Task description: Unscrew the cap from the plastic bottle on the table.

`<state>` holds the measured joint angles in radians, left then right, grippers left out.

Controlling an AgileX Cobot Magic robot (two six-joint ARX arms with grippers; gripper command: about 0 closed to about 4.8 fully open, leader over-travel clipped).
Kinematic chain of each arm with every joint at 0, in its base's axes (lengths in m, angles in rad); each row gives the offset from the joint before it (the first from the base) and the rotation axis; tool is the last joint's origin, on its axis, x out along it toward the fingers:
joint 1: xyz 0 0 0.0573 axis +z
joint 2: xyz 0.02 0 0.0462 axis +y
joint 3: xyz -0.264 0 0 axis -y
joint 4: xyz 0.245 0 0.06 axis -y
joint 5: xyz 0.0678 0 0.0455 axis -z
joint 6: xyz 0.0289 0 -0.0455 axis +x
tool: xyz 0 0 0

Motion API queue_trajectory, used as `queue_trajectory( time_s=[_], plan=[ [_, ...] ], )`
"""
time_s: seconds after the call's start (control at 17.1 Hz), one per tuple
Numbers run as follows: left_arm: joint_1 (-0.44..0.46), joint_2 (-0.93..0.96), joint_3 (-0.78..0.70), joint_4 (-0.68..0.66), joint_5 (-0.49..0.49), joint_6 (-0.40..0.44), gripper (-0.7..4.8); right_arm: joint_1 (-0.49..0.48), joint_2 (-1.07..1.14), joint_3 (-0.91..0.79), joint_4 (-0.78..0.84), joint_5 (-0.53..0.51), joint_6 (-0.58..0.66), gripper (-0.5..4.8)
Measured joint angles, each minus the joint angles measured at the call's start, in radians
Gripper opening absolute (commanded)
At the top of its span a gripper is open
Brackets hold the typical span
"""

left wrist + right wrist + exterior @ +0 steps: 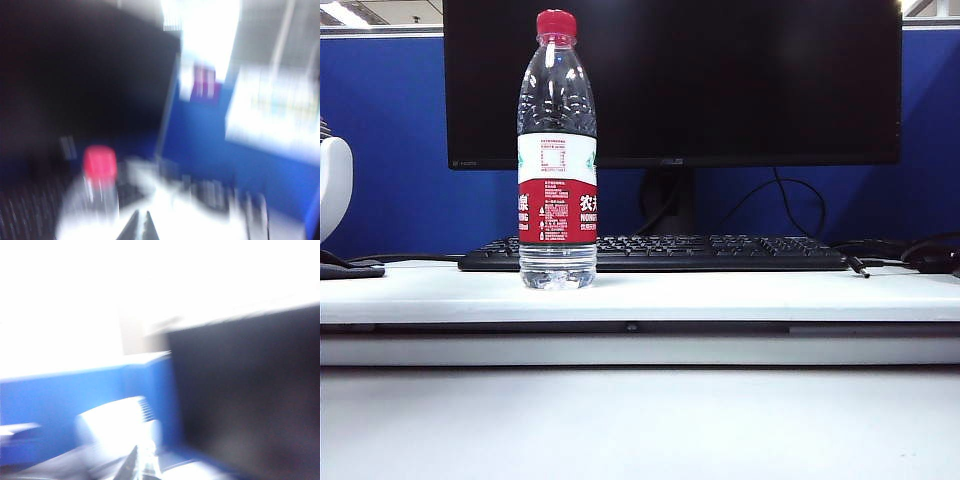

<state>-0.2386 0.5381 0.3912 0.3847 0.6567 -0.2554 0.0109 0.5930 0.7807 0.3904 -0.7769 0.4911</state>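
A: Where's the plastic bottle [557,160]?

B: Upright on the table [740,295], left of centre, just in front of the keyboard [720,253] and monitor [720,80]. The cap [556,23] is on its neck.

A: Grippers?

B: Neither appears in the exterior view. Left gripper [140,226]: blurred wrist picture, tips pressed together, near the bottle, not touching. Right gripper [136,465]: heavy blur, jaws closed too, holding nothing.

A red cap [556,23] tops the clear plastic bottle [557,160] (red-and-white label) on the white table [740,295].
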Motion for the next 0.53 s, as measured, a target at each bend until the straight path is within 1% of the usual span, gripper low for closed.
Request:
queue_trajectory(
  time_s=[0.06,0.12,0.18,0.23,0.35,0.41,0.47,0.53],
  plan=[
    [-0.033,0.087,0.03,-0.053,0.008,0.086,0.62,0.066,0.067,0.05,-0.011,-0.039,0.002,-0.03],
    [-0.075,0.191,0.065,-0.138,-0.001,0.252,1.35,0.189,0.144,0.128,-0.091,-0.047,0.005,-0.03],
    [-0.08,0.241,0.072,-0.138,-0.023,0.312,2.08,0.254,0.192,0.183,-0.127,-0.034,0.004,-0.02],
    [-0.076,0.267,0.071,-0.149,-0.042,0.351,2.58,0.301,0.228,0.206,-0.162,-0.02,0.004,-0.02],
    [-0.077,0.308,0.072,-0.141,-0.084,0.426,3.3,0.387,0.305,0.213,-0.211,0.016,0.003,-0.02],
    [-0.077,0.338,0.072,-0.138,-0.1,0.459,3.76,0.439,0.349,0.213,-0.225,0.041,-0.007,-0.02],
    [-0.076,0.372,0.072,-0.13,-0.109,0.475,4.21,0.468,0.377,0.212,-0.226,0.056,-0.025,-0.02],
    [-0.076,0.4,0.071,-0.119,-0.112,0.481,4.5,0.486,0.396,0.213,-0.224,0.073,-0.042,-0.02]
  ],
)
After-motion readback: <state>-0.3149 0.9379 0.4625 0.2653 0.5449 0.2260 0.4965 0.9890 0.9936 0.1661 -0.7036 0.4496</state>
